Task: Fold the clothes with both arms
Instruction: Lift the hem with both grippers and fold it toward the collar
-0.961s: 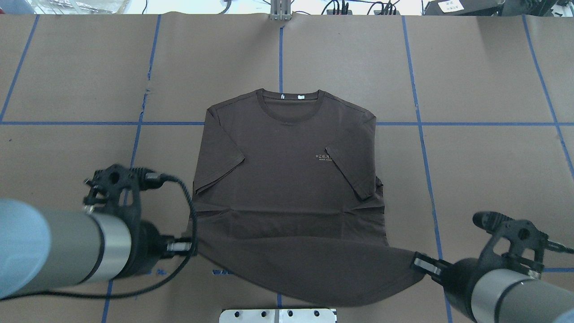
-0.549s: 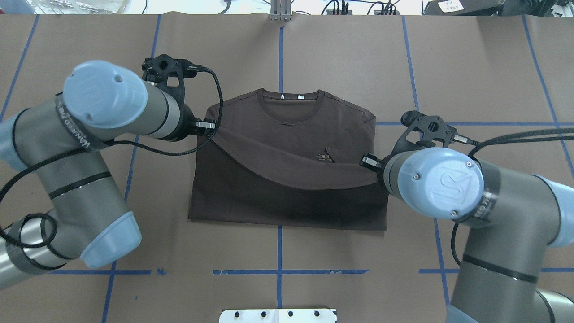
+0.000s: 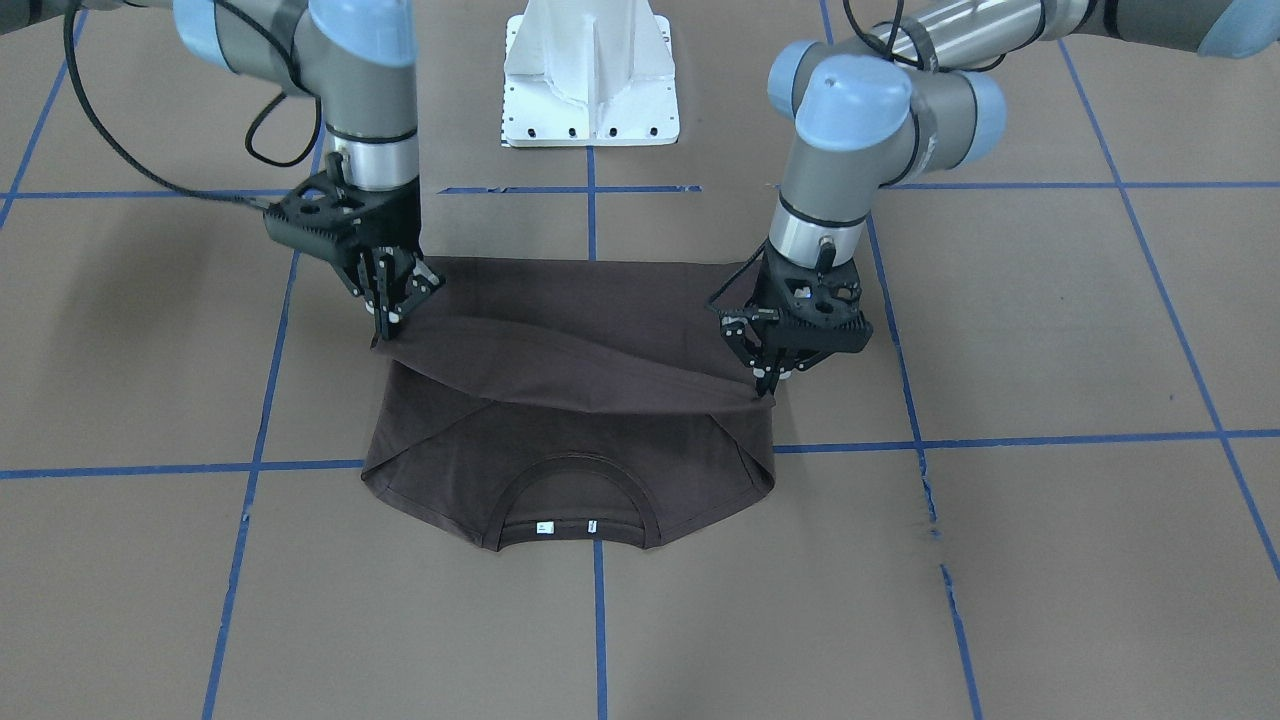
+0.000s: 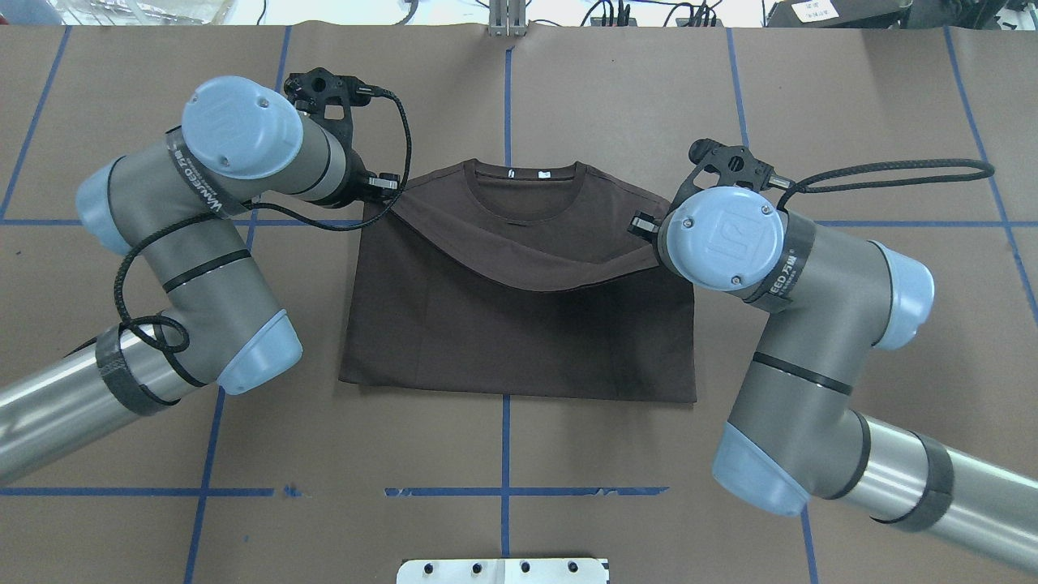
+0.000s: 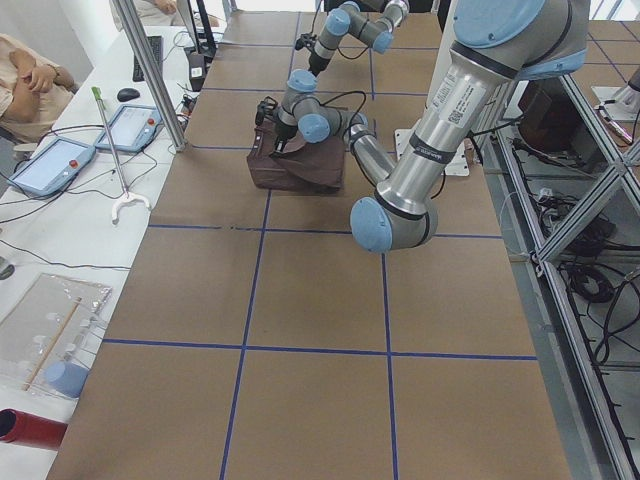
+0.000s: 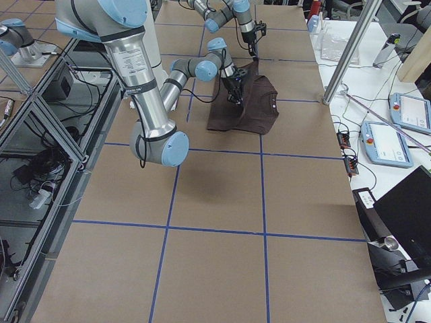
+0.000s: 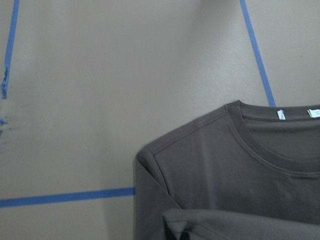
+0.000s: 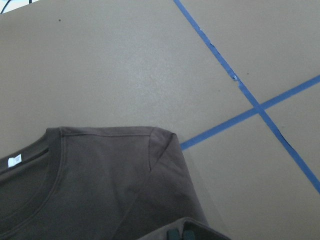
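The dark brown T-shirt lies flat mid-table with its collar at the far side, white labels showing. Its lower half is folded up over the chest, which hides the lettering. My left gripper is shut on the hem's left corner, just above the left shoulder; it also shows in the front-facing view. My right gripper is shut on the hem's right corner, near the right shoulder and a little lower, and also shows in the front-facing view. The hem sags between them. Both wrist views show the collar and shoulders beyond the held hem.
The white bolted pedestal stands at the robot's side of the table. Blue tape lines cross the brown table cover. A side bench with tablets, a metal post and a seated person lie beyond the far edge.
Both grippers have carried the hem from the near table edge up over the shirt towards the collar. The fold now covers the sleeves and the lettering.
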`<state>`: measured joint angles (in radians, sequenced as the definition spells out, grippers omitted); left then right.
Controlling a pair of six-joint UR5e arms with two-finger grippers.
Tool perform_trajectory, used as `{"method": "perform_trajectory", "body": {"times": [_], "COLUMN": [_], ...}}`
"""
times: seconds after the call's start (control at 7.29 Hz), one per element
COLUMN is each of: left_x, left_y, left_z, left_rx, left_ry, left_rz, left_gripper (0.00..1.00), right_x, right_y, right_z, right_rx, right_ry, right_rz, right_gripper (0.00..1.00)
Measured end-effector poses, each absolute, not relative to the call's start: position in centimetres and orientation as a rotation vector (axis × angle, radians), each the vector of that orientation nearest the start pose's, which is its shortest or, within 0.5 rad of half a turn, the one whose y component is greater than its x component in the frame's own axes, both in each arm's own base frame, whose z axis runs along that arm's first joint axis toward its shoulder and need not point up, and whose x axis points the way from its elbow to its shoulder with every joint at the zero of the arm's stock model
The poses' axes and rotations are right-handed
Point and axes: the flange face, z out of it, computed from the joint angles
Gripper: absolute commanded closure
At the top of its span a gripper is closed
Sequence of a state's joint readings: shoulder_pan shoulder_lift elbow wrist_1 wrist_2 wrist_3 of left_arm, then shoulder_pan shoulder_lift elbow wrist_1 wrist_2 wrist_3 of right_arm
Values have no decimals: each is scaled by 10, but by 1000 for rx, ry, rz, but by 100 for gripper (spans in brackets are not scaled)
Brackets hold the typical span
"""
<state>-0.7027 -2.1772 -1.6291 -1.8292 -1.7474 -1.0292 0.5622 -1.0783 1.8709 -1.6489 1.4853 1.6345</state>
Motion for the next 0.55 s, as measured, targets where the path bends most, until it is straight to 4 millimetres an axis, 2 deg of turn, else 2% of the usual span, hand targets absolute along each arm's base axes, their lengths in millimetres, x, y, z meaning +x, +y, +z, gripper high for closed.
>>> {"method": "perform_trajectory", "body": {"times": [0.27, 0.55], "left_x": [469, 480], "left_y": [-563, -579], "left_z": [277, 291], "left_rx": [413, 405], "left_ry": [825, 803], "left_rz": [-65, -67], "left_gripper": [100, 100], "right_x": [-462, -461], "right_y": [-501, -530], "right_z": [304, 333], "right_rx": [270, 268], "right_ry": [-677, -662], "right_rz": [630, 627], "right_gripper": [100, 100]}}
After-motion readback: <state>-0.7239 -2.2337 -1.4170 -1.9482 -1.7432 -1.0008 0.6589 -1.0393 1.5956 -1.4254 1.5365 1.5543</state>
